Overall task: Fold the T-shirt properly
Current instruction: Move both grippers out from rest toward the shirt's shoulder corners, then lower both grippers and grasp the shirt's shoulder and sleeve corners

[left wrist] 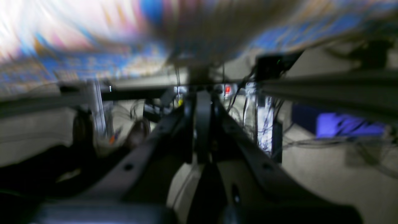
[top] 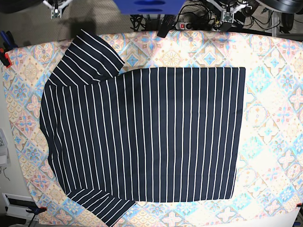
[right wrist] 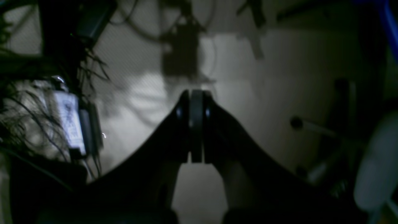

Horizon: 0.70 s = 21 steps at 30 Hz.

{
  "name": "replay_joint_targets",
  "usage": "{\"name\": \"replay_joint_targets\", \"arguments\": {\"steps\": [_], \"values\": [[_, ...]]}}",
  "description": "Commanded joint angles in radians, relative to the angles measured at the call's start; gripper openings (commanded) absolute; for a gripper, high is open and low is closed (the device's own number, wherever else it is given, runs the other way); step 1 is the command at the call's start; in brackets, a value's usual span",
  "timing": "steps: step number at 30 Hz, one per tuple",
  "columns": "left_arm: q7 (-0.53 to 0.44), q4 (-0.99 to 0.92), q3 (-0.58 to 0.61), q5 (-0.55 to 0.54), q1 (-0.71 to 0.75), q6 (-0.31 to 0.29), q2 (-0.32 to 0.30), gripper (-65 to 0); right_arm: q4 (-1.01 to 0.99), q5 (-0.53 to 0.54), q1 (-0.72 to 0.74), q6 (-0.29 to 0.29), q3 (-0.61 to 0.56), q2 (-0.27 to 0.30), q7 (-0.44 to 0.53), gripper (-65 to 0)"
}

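The T-shirt [top: 142, 137], dark navy with thin white stripes, lies spread flat on the patterned cloth in the base view. Its hem is at the right and its two sleeves [top: 90, 56] point out at the left. Both grippers show partly at the top edge of the base view. In the blurred left wrist view my left gripper [left wrist: 203, 96] is shut with nothing between its fingers, below the table's edge. In the dim right wrist view my right gripper [right wrist: 196, 93] is also shut on nothing, pointing at the floor. The T-shirt appears in neither wrist view.
A pastel orange-and-blue tiled cloth [top: 274, 142] covers the table, held by red clamps [top: 4, 56] at its left corners. A blue box [top: 149, 5] and a power strip [top: 182, 26] with cables sit behind the far edge. Cables and frame bars [left wrist: 326, 87] lie under the table.
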Motion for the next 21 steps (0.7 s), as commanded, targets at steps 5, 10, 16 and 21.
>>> {"name": "replay_joint_targets", "arguments": {"steps": [5,10,16,21], "values": [[-0.016,0.147,-0.004,0.002,0.040,0.004,-0.004,-65.0,0.129,0.001,-0.038,-0.007,0.007,0.009,-0.013,-65.0],[-0.016,0.192,-0.006,0.000,0.032,0.004,-0.006,-64.9,0.218,0.001,-0.030,-0.007,0.007,0.009,-0.134,-65.0],[0.004,0.190,-0.020,-0.046,-0.057,0.005,-0.001,-64.8,0.293,0.001,-0.012,-0.007,0.007,0.009,-0.151,-65.0],[0.197,0.201,-0.106,-0.265,-0.158,0.005,-0.001,-64.8,0.302,0.001,-0.001,-0.007,0.007,0.009,-0.151,-65.0]]}}
